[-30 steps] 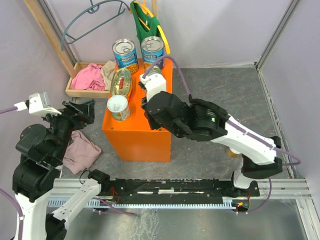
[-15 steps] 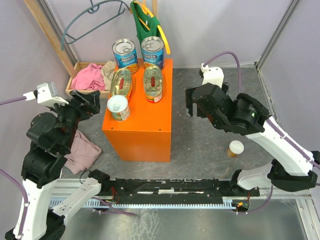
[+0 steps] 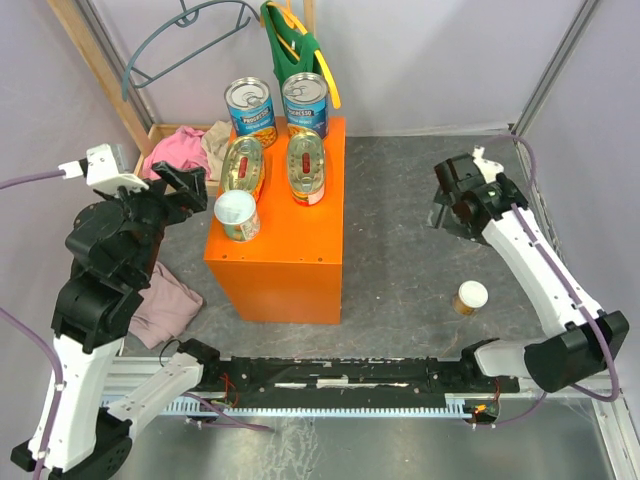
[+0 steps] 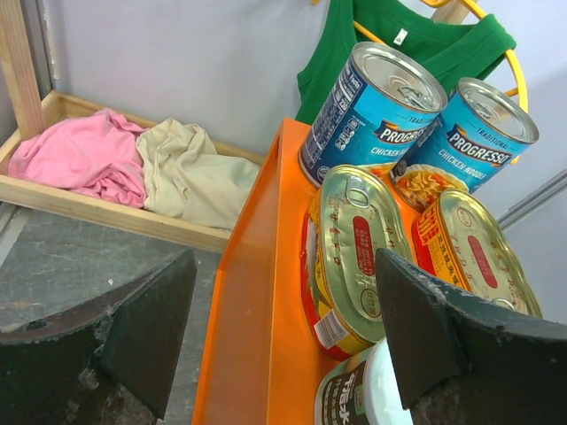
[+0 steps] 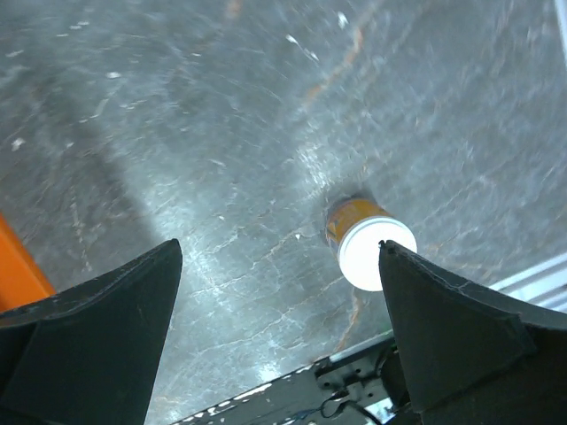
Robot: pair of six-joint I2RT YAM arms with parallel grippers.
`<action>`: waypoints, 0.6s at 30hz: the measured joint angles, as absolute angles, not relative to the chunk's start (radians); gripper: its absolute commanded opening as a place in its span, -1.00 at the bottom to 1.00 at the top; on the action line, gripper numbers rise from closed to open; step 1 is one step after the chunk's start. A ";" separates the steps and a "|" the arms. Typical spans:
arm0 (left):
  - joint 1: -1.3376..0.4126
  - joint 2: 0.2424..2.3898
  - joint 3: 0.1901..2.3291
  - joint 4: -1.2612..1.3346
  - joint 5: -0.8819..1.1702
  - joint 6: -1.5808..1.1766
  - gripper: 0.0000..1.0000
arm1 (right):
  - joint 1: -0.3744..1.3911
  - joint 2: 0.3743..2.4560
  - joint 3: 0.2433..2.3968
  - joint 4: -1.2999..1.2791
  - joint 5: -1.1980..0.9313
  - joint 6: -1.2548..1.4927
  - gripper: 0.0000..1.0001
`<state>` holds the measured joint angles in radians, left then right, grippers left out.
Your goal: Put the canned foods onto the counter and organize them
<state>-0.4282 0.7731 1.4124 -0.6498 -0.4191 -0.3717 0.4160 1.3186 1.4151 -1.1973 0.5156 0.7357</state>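
Note:
The counter (image 3: pixel 290 245) is an orange box that carries five canned foods. Two tall blue cans (image 3: pixel 250 108) (image 3: pixel 305 102) stand at its back, with two flat oval tins (image 3: pixel 242 167) (image 3: pixel 306 166) in front of them. A small white-lidded can (image 3: pixel 236 214) stands at the near left. Another small can (image 3: pixel 471 297) stands on the floor at the right. My left gripper (image 3: pixel 192 190) hangs open and empty just left of the counter. In the left wrist view the oval tin (image 4: pixel 354 248) lies ahead. My right gripper (image 3: pixel 455 215) is open and empty, high above the floor can (image 5: pixel 368 243).
A wooden tray of pink and beige clothes (image 3: pixel 180 155) sits behind the left arm, and a pink cloth (image 3: pixel 165 305) lies on the floor by it. A green hanging garment (image 3: pixel 290 45) is behind the counter. A black rail (image 3: pixel 330 375) runs along the near edge.
My right gripper has let go of the second oval tin on the counter, opened wide and swung away to the right above the floor. My left arm has shifted slightly towards the counter.

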 measured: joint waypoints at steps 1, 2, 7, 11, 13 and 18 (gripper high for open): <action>-0.428 0.781 1.416 -0.650 -0.419 -0.371 0.76 | 0.371 1.319 1.382 -1.183 0.488 0.746 1.00; -0.428 0.792 1.421 -0.651 -0.419 -0.367 0.77 | 0.321 1.319 1.346 -1.167 0.459 0.758 1.00; -0.428 0.816 1.438 -0.652 -0.417 -0.365 0.77 | 0.168 1.316 1.224 -1.116 0.358 0.809 0.99; -0.428 0.817 1.451 -0.651 -0.417 -0.365 0.77 | 0.094 1.299 1.152 -1.096 0.298 0.842 0.99; -0.428 0.817 1.454 -0.650 -0.417 -0.365 0.77 | 0.071 1.289 1.120 -1.091 0.273 0.853 0.99; -0.428 0.815 1.454 -0.651 -0.416 -0.365 0.77 | 0.030 1.259 1.019 -1.081 0.221 0.878 0.99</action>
